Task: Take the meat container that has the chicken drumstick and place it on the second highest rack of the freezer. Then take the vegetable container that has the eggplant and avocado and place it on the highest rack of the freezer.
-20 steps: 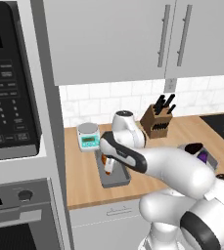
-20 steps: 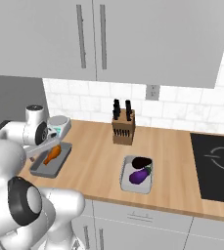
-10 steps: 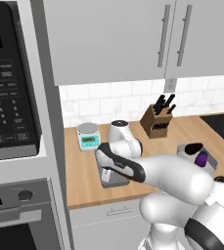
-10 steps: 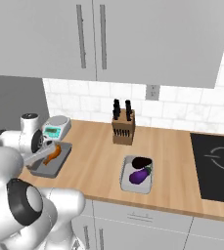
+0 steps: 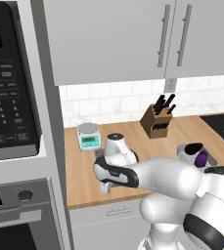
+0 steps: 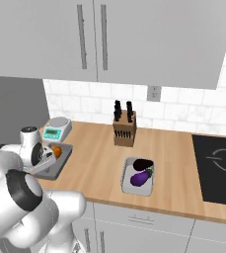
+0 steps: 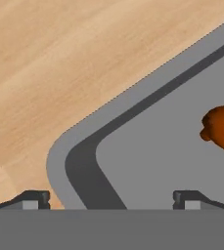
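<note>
I'm holding the claw (image 7: 111, 197) wide open, straddling the corner rim of the meat tray (image 7: 147, 161): one tip is sitting over the counter (image 7: 59, 63), the other over the tray floor. The drumstick (image 7: 222, 126) is lying inside the tray. The veg tray (image 6: 138, 177) with eggplant (image 6: 140, 178) and avocado (image 6: 143, 164) is sitting well apart, in front of the knife block (image 6: 124, 129).

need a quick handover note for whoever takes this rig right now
Gripper: open, low over a corner of the flat grey meat tray, one fingertip on each side of its rim, nothing gripped.
Tray sits on the wooden counter, with the small orange-brown chicken drumstick in it.
Pale vegetable tray, holding the purple eggplant and dark avocado, lies mid-counter.
Done: nothing moved.
Left: both trays to the freezer racks.
</note>
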You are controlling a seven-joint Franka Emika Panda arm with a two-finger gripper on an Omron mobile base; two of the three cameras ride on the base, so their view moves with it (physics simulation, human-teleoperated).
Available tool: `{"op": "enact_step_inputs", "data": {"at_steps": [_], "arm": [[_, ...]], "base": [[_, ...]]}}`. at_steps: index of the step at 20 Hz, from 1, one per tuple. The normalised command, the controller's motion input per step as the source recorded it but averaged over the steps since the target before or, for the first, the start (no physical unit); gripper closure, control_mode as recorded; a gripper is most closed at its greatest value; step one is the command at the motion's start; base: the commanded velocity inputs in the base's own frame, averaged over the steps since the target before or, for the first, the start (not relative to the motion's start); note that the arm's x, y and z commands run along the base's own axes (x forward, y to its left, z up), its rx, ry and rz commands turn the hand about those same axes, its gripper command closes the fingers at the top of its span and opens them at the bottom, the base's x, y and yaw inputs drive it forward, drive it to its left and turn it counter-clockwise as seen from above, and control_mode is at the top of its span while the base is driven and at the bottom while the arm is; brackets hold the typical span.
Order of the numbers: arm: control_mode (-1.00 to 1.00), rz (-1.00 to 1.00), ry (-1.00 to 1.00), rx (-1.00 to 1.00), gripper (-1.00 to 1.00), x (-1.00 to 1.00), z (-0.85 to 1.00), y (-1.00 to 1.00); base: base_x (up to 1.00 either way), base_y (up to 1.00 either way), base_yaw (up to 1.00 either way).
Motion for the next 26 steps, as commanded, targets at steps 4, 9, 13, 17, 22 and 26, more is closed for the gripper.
{"op": "enact_step_inputs", "data": {"at_steps": [4, 9, 13, 17, 22, 26], "arm": [[-1.0, 0.0, 0.05, 0.0, -1.0, 0.0, -0.35, 0.0], [-1.0, 0.0, 0.01, 0.0, -1.0, 0.0, -0.25, 0.0], [-1.0, 0.0, 0.0, 0.0, 1.0, 0.0, -0.01, 0.0], [-1.0, 0.0, 0.0, 0.0, 1.0, 0.01, 0.0, 0.0], [-1.0, 0.0, 0.0, 0.0, 1.0, 0.01, -0.01, 0.0], [-1.0, 0.0, -0.01, 0.0, 1.0, 0.0, 0.04, 0.0]], "base": [[0.0, 0.0, 0.0], [0.0, 0.0, 0.0], [0.0, 0.0, 0.0], [0.0, 0.0, 0.0], [0.0, 0.0, 0.0], [0.0, 0.0, 0.0]]}}
